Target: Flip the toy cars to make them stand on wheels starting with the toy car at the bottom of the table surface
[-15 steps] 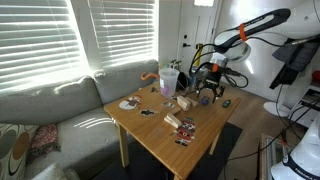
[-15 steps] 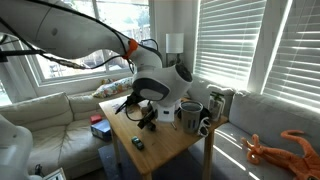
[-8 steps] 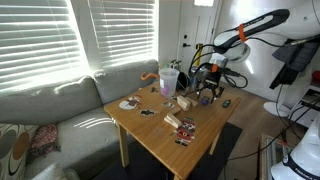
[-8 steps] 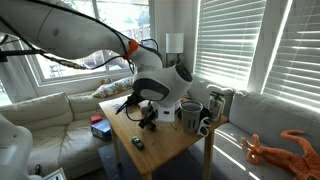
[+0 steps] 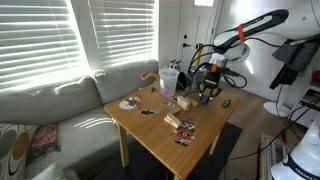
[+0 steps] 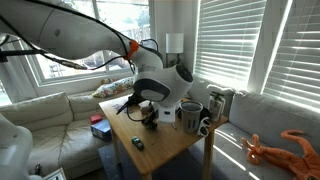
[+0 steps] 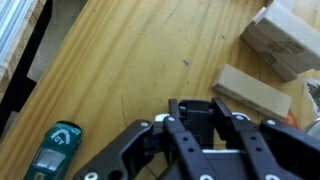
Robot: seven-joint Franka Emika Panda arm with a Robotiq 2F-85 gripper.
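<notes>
In the wrist view my gripper is shut on a tiny dark toy car, which sits clamped between the two black fingers just over the light-wood table surface. A second small toy car, greenish-blue, lies on the wood at the lower left. In both exterior views the gripper hangs low over the table near its edge, and in one of them the held car shows between the fingers. The small greenish car rests near the front edge.
A wooden block and a stack of blocks lie just right of the gripper. A translucent plastic tub stands on the table, with flat cutouts and wooden blocks. A sofa flanks the table.
The jaws have closed from wide open onto the dark toy car. The arm has stayed in the same place over the table.
</notes>
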